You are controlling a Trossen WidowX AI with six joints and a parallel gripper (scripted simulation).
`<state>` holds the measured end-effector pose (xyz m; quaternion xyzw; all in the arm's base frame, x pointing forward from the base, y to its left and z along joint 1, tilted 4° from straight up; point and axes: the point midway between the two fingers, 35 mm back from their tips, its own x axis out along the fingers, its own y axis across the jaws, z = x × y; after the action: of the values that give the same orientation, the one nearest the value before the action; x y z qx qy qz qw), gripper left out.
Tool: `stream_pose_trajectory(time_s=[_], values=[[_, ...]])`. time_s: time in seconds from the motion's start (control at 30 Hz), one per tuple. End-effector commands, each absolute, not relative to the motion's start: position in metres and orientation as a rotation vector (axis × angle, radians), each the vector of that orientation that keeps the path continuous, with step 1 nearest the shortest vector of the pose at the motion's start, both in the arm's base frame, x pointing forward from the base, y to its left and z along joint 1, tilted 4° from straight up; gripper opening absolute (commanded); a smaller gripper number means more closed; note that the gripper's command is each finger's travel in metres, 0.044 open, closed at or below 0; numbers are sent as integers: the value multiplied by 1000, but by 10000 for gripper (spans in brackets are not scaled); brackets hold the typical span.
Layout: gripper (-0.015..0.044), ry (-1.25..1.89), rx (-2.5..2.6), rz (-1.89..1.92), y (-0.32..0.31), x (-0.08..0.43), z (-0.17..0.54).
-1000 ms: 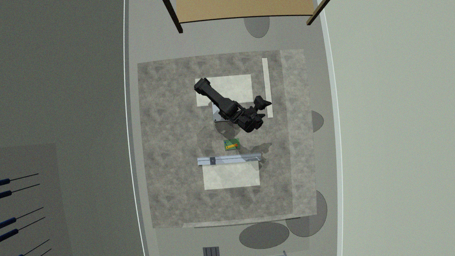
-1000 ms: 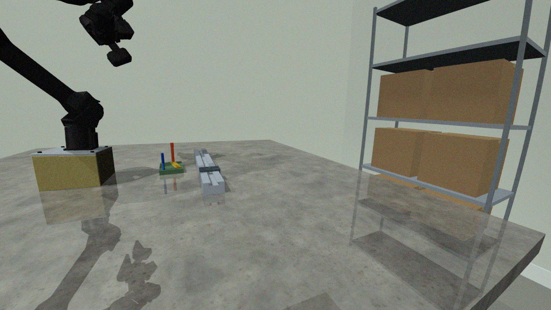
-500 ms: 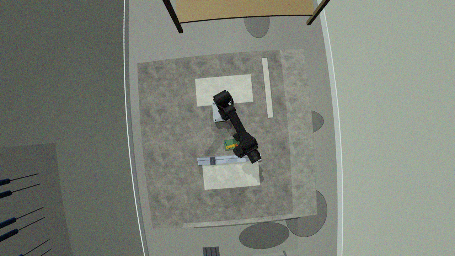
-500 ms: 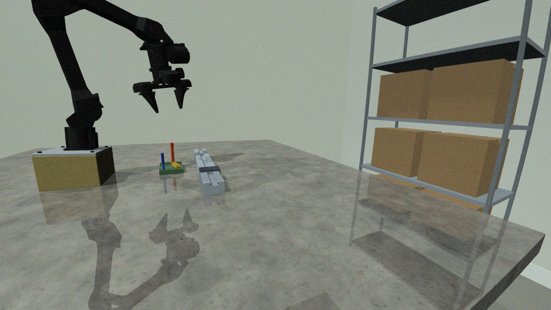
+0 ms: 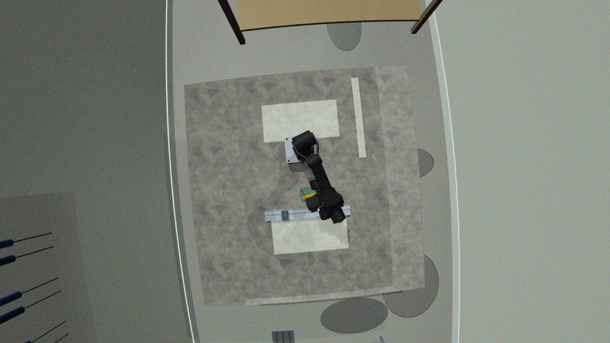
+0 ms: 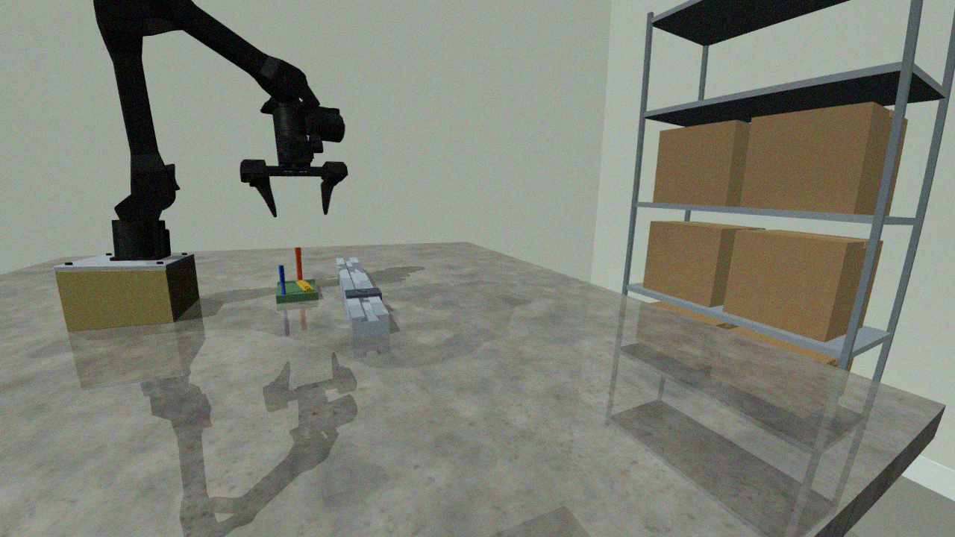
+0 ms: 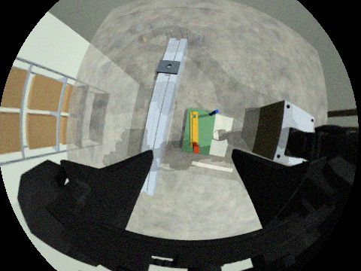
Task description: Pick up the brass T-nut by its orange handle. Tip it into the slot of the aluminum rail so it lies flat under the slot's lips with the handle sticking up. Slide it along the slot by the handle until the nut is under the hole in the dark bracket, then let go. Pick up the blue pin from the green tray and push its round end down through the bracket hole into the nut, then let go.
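Arm [image 5: 321, 175] [image 6: 136, 100] [image 7: 297, 141] and its yellow-sided base block [image 5: 288, 151] [image 6: 113, 300] [image 7: 268, 132] stand toward the left edge of the table [image 5: 234, 170] [image 6: 467, 434] [image 7: 244, 45] in the exterior view, under my remote control. Next, in from that edge, the green tray [image 5: 305, 188] [image 6: 297, 300] [image 7: 206, 132] holds the task's two parts: the blue pin [image 5: 301, 191] [image 6: 281, 279] [image 7: 214, 112], upright, and the brass T-nut [image 5: 309, 196] [image 6: 305, 286] [image 7: 194, 128], its orange handle [image 6: 298, 262] [image 7: 195, 148] standing up. Above, my gripper [image 5: 317, 199] [image 6: 300, 214] [image 7: 192, 153] hangs spread wide, with nothing between its fingers. Right of the tray, apart from it, lies the aluminum rail [image 5: 274, 212] [image 6: 370, 328] [image 7: 159, 109], crossed by the dark bracket [image 5: 284, 217] [image 6: 363, 293] [image 7: 162, 68], whose hole shows no pin. Neither part is placed; I judge the job at its opening step. Gripping the handle, tipping and sliding the nut, then pushing the pin home all remain. A shelf unit [image 6: 639, 133] [image 7: 26, 105] stands beyond the right edge.
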<state>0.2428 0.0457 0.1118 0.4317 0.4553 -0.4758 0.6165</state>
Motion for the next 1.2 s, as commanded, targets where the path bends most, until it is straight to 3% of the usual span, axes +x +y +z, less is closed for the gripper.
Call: stream_pose_trajectory(time_s=[0.0,1.17], values=[[440,1055,976,-1120,45,242,85],[440,1056,975,-1120,50,242,17]])
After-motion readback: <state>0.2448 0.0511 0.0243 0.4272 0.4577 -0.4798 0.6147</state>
